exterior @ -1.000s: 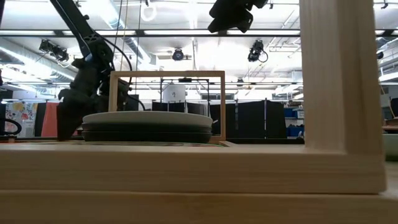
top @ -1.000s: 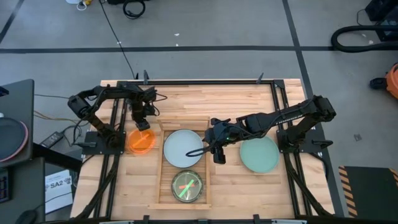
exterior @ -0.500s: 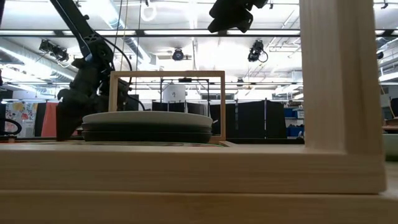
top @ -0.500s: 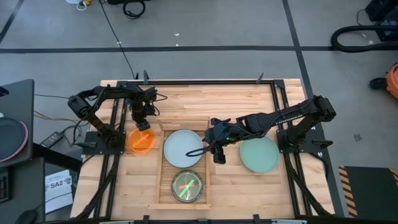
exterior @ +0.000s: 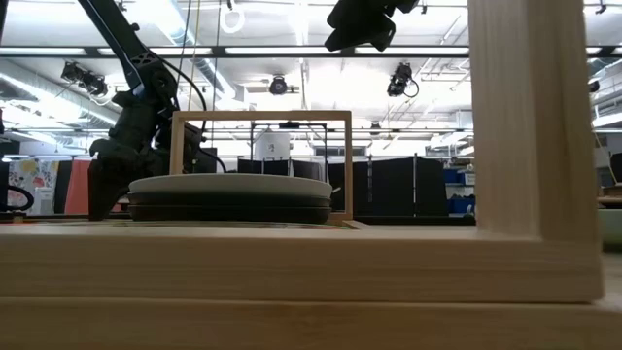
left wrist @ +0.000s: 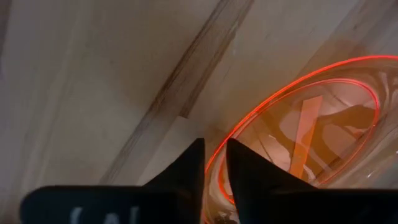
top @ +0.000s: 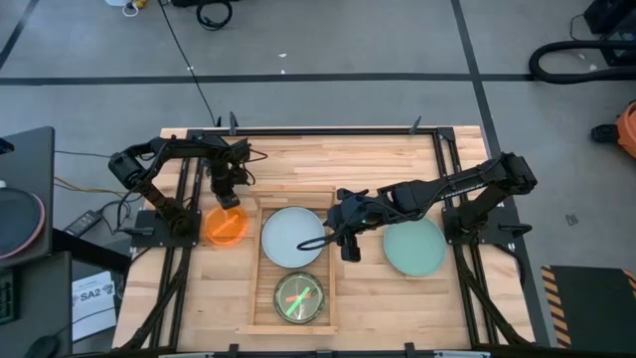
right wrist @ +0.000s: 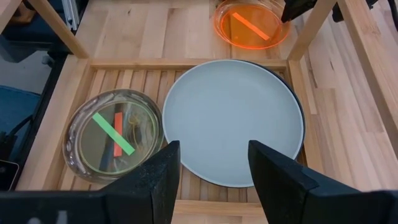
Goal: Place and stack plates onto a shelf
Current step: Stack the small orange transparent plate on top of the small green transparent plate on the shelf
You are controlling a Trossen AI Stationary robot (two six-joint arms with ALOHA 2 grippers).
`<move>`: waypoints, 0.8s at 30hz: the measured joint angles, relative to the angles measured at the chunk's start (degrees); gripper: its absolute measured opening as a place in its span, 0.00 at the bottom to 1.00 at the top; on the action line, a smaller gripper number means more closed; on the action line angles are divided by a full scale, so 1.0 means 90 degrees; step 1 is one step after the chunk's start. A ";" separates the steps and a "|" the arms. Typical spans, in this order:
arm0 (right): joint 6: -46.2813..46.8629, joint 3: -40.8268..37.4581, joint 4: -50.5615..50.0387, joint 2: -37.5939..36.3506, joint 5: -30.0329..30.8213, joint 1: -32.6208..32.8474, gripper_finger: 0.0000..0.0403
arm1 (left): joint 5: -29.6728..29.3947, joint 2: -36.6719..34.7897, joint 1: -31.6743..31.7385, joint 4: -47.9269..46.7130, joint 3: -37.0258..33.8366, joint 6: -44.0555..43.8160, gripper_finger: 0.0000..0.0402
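1. The left gripper (top: 228, 200) is down at the far edge of the orange plate (top: 226, 226), which lies flat on the plank tabletop (top: 328, 159) just left of the shelf (top: 260, 308).
2. In the left wrist view the two dark fingers (left wrist: 189, 168) stand narrowly apart with the plate's glowing orange rim (left wrist: 261, 102) running between them; whether they press on it cannot be told.
3. The orange plate carries a straight orange strip (right wrist: 252, 26) across its middle, set on a slant to the table planks.
4. The shelf's long axis runs from the far side of the table toward the near edge, and its slats (right wrist: 146, 79) run crosswise to it.
5. At the shelf's far end lies the pale blue-white plate (top: 294, 237), on top of darker plates (exterior: 228, 207) in the low view.
6. At the near end sits a small clear plate stack (top: 299, 298), a green strip crossing a red one on it.
7. The right gripper (top: 349, 247) hovers over the shelf's right rim, jaws wide apart and holding nothing.
8. The mint green plate (top: 414, 249) lies flat on the tabletop, right of the shelf.
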 joint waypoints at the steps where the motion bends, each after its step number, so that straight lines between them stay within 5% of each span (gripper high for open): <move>1: 0.0000 0.0000 0.0000 0.0000 0.0000 0.0000 0.48 | 0.0002 0.0000 0.0000 0.0000 0.0000 -0.0001 0.16; 8: 0.0000 0.0000 0.0000 0.0000 0.0000 0.0000 0.48 | 0.0021 0.0000 -0.0001 -0.0015 0.0000 0.0000 0.02; 24: 0.0000 0.0000 0.0000 0.0000 0.0001 0.0000 0.48 | -0.0650 0.0000 0.0001 -0.0971 0.0477 -0.0010 0.01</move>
